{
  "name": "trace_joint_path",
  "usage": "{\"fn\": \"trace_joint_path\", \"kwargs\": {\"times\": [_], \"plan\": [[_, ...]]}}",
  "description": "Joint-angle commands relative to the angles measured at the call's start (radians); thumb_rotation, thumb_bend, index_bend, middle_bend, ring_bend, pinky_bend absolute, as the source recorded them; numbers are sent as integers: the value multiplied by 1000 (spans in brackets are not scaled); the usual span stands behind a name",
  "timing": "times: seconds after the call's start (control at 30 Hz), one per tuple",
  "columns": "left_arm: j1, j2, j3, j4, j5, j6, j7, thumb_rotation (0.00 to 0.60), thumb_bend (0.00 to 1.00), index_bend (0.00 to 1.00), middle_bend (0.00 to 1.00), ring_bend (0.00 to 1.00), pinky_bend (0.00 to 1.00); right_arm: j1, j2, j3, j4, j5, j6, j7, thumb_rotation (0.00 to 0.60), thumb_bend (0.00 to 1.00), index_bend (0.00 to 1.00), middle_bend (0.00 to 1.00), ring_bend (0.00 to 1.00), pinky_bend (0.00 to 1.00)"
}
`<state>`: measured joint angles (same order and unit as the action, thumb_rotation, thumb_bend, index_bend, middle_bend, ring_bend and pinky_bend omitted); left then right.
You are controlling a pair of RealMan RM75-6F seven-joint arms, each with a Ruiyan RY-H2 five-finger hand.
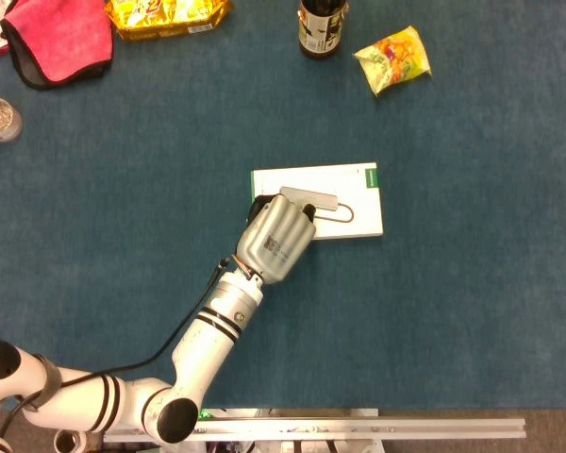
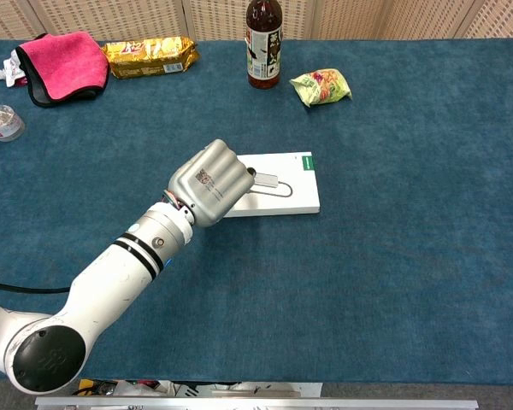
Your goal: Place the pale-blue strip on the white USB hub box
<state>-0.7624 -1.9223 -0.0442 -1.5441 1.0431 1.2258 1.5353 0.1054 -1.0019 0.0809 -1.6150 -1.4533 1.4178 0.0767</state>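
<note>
1. We see our left hand (image 1: 275, 239) over the left end of the white box (image 1: 349, 201), knuckles up and fingers curled under.
2. We cannot tell whether those fingers hold anything, because the back of the hand hides them in both views.
3. A small grey strip-like piece (image 1: 311, 199) pokes out past the fingertips and lies on the box; it may be the strip or only the picture printed on the box, we cannot tell which.
4. The box lies flat near the middle of the blue table (image 1: 472, 311).
5. Along the far edge sit a pink cloth (image 1: 61, 38), a bottle (image 1: 323, 26) and a snack bag (image 1: 393, 58).
</note>
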Motion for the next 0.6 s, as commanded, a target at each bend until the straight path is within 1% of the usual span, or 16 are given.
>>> {"fn": "trace_joint_path", "kwargs": {"times": [0.03,0.3,0.6], "plan": [[-4,2,1,-16,-27,8,28,600,251,333,985,1000,1000,-1,0,0,2,0,1,1,506,260,265,452,381,406],[-21,12,6,-66,-66,20,73,600,212,341,984,1000,1000,-4,-1,0,4,-2,7,7,505,260,265,452,381,406],[-39,13,10,-94,-100,13,70,600,182,341,984,1000,1000,-8,0,1,9,-3,12,14,505,260,265,452,381,406]]}}
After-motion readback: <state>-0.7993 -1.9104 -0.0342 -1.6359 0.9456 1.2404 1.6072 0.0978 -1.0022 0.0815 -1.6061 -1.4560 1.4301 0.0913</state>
